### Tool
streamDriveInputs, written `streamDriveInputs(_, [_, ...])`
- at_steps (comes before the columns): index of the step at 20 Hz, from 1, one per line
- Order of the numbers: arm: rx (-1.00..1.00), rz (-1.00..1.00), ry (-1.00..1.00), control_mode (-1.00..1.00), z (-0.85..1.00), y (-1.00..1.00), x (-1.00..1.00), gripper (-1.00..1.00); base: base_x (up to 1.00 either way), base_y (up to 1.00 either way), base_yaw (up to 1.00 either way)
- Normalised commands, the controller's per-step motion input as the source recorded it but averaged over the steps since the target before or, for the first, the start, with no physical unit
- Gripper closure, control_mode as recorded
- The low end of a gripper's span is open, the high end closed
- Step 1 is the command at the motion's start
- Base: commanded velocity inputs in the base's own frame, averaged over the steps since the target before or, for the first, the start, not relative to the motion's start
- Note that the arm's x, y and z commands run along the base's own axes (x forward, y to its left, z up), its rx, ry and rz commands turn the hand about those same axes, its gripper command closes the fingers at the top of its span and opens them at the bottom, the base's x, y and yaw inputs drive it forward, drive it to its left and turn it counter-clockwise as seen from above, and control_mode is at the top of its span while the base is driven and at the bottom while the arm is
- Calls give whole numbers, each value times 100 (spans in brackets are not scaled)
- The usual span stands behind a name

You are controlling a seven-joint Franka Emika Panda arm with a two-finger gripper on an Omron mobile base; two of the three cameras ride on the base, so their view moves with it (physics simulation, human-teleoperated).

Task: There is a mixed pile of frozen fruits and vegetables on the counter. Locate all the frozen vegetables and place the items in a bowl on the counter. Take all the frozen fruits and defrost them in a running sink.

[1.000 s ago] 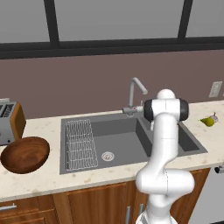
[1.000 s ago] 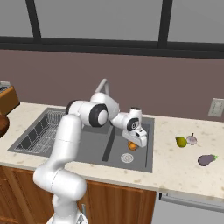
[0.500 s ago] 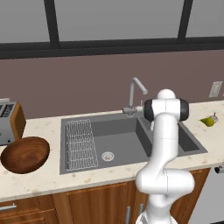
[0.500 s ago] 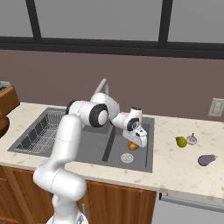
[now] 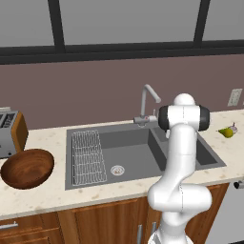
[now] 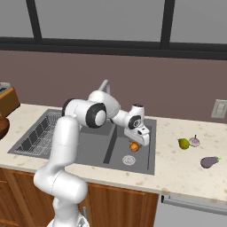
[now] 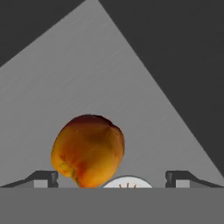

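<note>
A rendered home kitchen is shown — a dark grey double-basin sink (image 5: pixel 143 152) with a curved silver tap (image 5: pixel 148 97) is set into a beige speckled surface (image 6: pixel 177 170) over wooden cabinet fronts (image 5: pixel 95 224), a toaster (image 5: pixel 10 133) stands beside a wooden bowl (image 5: pixel 27 167).

Bowl (image 5: pixel 27 167) on counter (image 5: pixel 43 198) at the sink's (image 5: pixel 143 152) 9 o'clock; pear (image 6: pixel 183 143), bulb (image 6: pixel 194 141), eggplant (image 6: pixel 209 162) at its 3 o'clock; orange (image 6: pixel 134 146) over its smaller basin.

Even, flat rendered light, soft faint shadows, no glare, base views sharp, hand view slightly blurred
</note>
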Motion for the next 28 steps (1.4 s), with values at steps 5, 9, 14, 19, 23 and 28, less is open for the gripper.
streamDriveInputs(5, [0, 0, -4, -100, 48, 0, -24, -100, 0, 0, 0])
streamDriveInputs(9, [-1, 4, -1, -100, 36, -17, -15, -100, 0, 0, 0])
streamDriveInputs(14, [-3, 2, 0, -100, 34, -8, -14, -100, 0, 0, 0])
streamDriveInputs(19, [-4, 1, 0, -100, 32, -13, -10, -100, 0, 0, 0])
streamDriveInputs(23, [-6, 0, 0, -100, 29, -11, -7, -100, 0, 0, 0])
streamDriveInputs(28, [-5, 0, 0, -100, 27, -24, -7, -100, 0, 0, 0])
